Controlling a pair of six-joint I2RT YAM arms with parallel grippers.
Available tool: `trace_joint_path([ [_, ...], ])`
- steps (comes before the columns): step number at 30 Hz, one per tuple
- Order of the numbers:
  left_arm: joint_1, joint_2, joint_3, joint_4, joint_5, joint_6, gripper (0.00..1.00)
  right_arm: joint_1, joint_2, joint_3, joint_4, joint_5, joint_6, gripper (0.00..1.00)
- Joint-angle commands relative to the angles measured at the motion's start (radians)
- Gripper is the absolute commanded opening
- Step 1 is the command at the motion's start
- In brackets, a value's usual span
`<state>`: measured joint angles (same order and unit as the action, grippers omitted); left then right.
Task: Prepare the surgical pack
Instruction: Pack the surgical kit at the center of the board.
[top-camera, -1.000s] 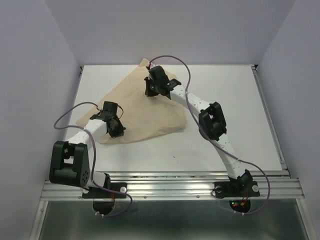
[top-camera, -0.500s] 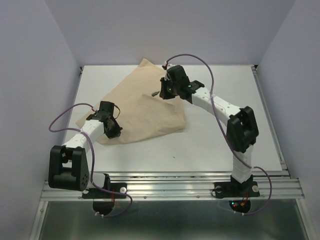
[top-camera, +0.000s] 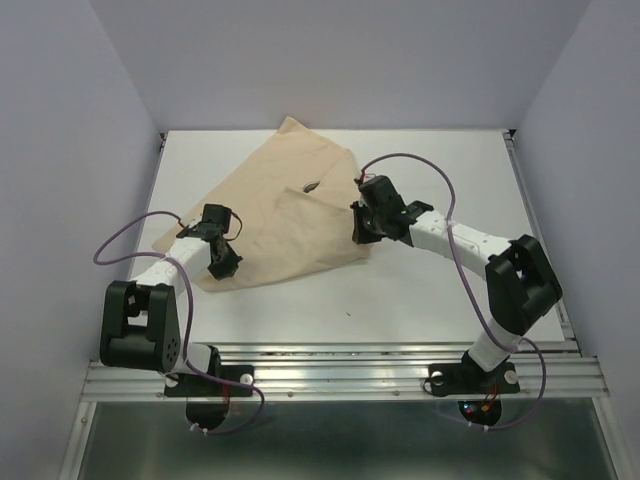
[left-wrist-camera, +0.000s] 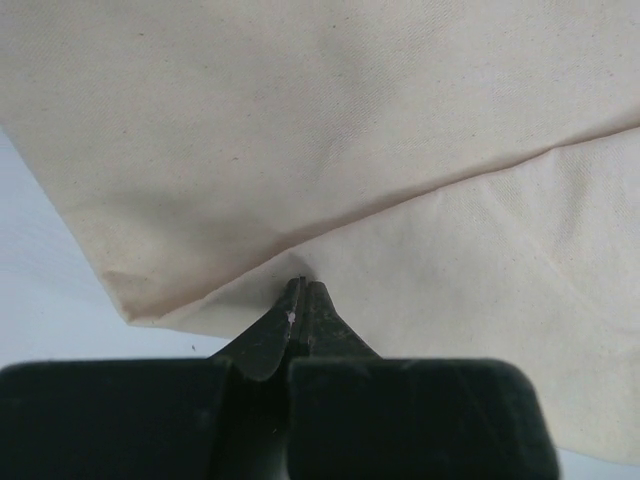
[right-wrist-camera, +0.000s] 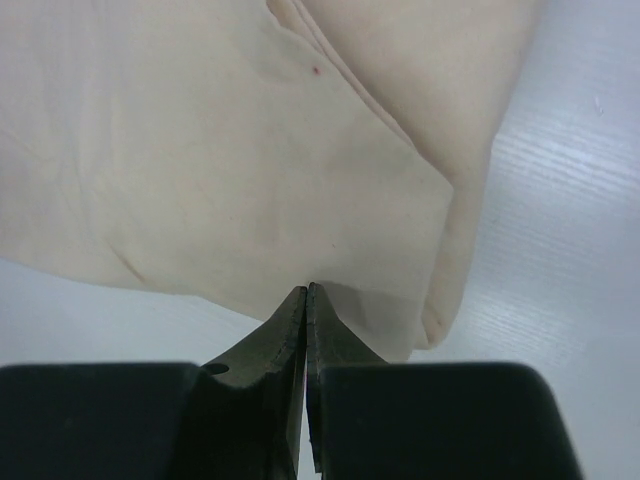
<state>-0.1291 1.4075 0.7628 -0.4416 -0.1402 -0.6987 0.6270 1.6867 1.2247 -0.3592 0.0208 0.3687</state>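
Beige cloth sheet (top-camera: 280, 215) lies in loose overlapping folds on the far-left part of the white desk (top-camera: 440, 290), seen from overhead. No tray, scissors, forceps or gauze shows. The left tool (top-camera: 226, 264) sits over the cloth's near-left corner; the right tool (top-camera: 364, 230) sits at its right edge.

Left wrist view: the tool's fingers are pressed together, with their tips at a diagonal fold line and cloth spreading beyond and below them. No cloth is visibly caught between them.

Right wrist view: the fingers are likewise pressed together, their tips meeting the cloth's near edge beside a folded corner. Bare desk lies to the right.

The woven cloth looks light, soft and limp, likely to sag and drag rather than hold its shape. Corners and doubled fold edges seem the best places to pinch.
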Motion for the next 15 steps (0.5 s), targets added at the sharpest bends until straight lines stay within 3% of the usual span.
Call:
trace_joint_path([
  [1,0.003,-0.08,0.053,-0.077,-0.071,-0.024,0.0,-0.007,-0.077,-0.04,0.029,0.048,0.03,0.07],
  [7,0.003,-0.166,0.015,-0.155,-0.062,-0.102,0.0,-0.016,-0.082,-0.053,0.022,0.074,0.035,0.06],
  [15,0.003,-0.131,-0.086,-0.069,-0.018,-0.14,0.0,-0.035,0.02,-0.03,0.026,0.108,0.006,0.06],
])
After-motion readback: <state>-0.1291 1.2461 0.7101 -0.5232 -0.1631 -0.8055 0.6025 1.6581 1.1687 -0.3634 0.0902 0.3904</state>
